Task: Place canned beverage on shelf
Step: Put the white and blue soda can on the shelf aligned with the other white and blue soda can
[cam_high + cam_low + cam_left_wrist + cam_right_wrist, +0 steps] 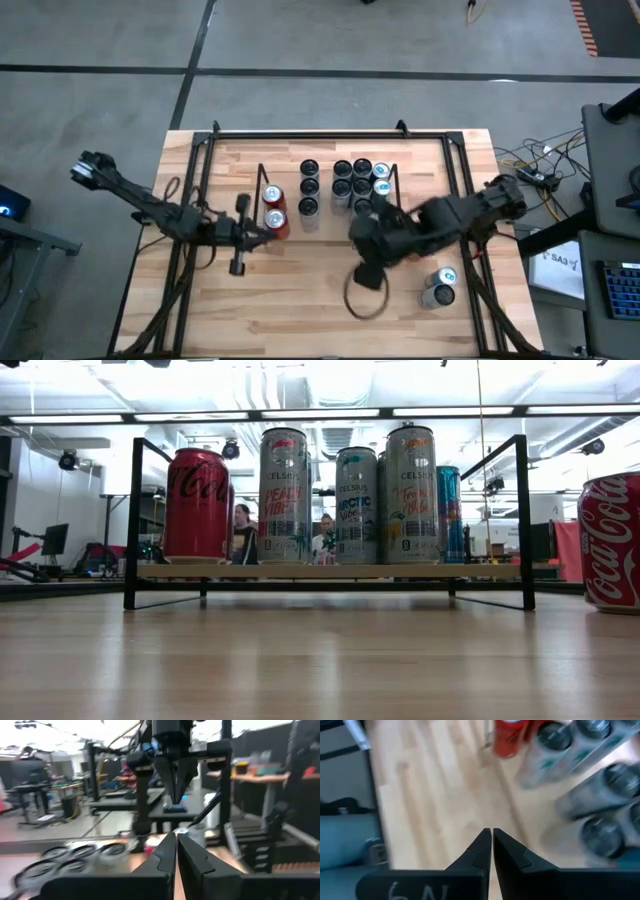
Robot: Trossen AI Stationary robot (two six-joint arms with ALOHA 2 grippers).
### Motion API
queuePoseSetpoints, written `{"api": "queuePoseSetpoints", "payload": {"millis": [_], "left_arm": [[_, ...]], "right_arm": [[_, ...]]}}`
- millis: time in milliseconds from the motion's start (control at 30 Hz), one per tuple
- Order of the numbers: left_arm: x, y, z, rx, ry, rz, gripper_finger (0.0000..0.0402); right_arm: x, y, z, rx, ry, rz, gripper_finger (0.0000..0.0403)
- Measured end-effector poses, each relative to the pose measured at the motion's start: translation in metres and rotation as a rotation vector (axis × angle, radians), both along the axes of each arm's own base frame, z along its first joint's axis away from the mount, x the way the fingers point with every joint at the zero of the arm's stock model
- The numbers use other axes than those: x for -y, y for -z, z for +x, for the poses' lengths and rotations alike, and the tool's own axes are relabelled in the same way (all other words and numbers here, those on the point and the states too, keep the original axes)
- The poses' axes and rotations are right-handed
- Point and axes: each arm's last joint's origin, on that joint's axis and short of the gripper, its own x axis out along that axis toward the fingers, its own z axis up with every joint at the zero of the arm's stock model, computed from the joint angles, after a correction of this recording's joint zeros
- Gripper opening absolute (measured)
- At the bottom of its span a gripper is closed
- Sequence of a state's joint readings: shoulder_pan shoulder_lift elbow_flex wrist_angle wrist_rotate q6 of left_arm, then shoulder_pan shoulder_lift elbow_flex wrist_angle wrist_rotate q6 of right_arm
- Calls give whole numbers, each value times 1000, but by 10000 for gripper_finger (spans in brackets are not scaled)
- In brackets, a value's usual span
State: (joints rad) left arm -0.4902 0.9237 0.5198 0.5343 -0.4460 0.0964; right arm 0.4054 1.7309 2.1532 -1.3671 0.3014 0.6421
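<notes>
The shelf [330, 571], a low rack with black wire ends and a wood base, stands mid-table. It holds red cans [274, 207] at its left end and several silver cans [345, 185] to the right, all upright on the base. A loose can [438, 289] stands on the table at the near right; the low view shows a red can [610, 540] there. My left gripper [262, 237] is shut and empty, roughly level, just near of the red cans. My right gripper [366, 272] is also shut and empty. It slants down above the table, near of the shelf's right half.
A large black tube frame [330, 135] runs around the wooden table [300, 320]. A dark loop [365, 300] hangs from my right gripper. Bare wood lies between the shelf and the front edge. People show in the room beyond the table.
</notes>
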Motion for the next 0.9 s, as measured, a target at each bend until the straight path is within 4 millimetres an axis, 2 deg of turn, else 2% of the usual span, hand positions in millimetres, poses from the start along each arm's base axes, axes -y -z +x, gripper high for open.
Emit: {"api": "queuePoseSetpoints", "payload": {"millis": [267,600,733,900], "left_arm": [[42,0,25,26,43,-33,0],[106,-10,66,-18,126,-5,0],[130,-9,82,-53,110,17,0],[156,-9,97,-67,25,64,0]], "right_arm": [[-60,5,-35,-73,0,160,9],[-124,27,-87,-186,116,288,9],[-141,37,-111,-238,196,306,9],[-150,43,-140,-294,343,307,9]]}}
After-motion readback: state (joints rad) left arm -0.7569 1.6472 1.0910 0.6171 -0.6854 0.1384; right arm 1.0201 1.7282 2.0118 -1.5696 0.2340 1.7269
